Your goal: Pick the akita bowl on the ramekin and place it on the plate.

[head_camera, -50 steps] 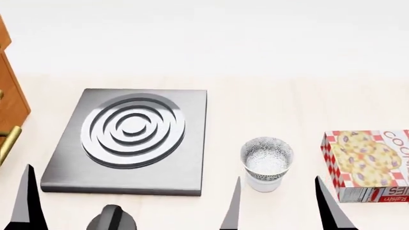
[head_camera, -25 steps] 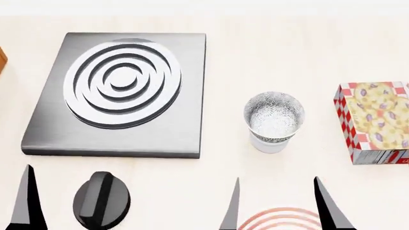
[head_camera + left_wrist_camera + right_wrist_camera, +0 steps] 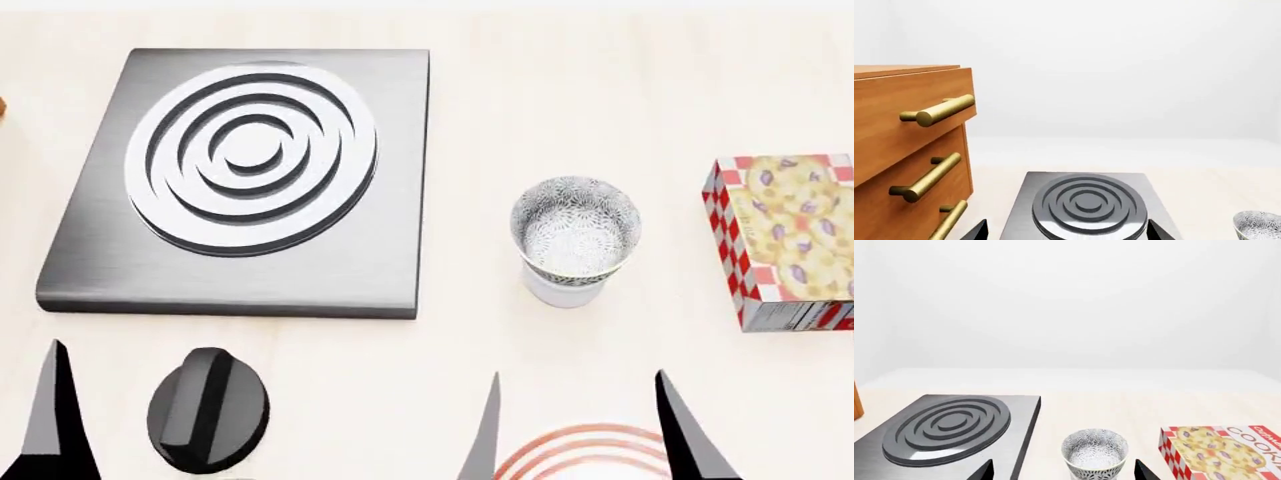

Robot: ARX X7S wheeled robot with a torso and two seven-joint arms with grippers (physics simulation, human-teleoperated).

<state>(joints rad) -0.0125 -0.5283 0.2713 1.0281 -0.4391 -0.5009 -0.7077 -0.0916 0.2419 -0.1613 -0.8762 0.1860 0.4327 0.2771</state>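
Note:
The akita bowl (image 3: 575,228), speckled grey-black outside and whitish inside, sits upright in the white ramekin (image 3: 566,290) on the counter, right of the stove. It also shows in the right wrist view as the akita bowl (image 3: 1094,452), and its rim is at the edge of the left wrist view (image 3: 1258,225). Only the far edge of the plate (image 3: 583,450), with red rings, shows at the bottom of the head view. My right gripper (image 3: 587,440) is open above that edge, short of the bowl. My left gripper (image 3: 1067,232) is open and holds nothing.
A grey stove plate (image 3: 80,270) with concentric rings lies at the left, with a black knob (image 3: 207,410) in front of it. A cookie box (image 3: 787,240) stands right of the bowl. A wooden drawer cabinet (image 3: 894,110) with brass handles is left of the stove.
The head view has tilted down: stove, bowl and box slid up the picture, and the knob and the plate's red rings came into view. The grippers kept their places in it.

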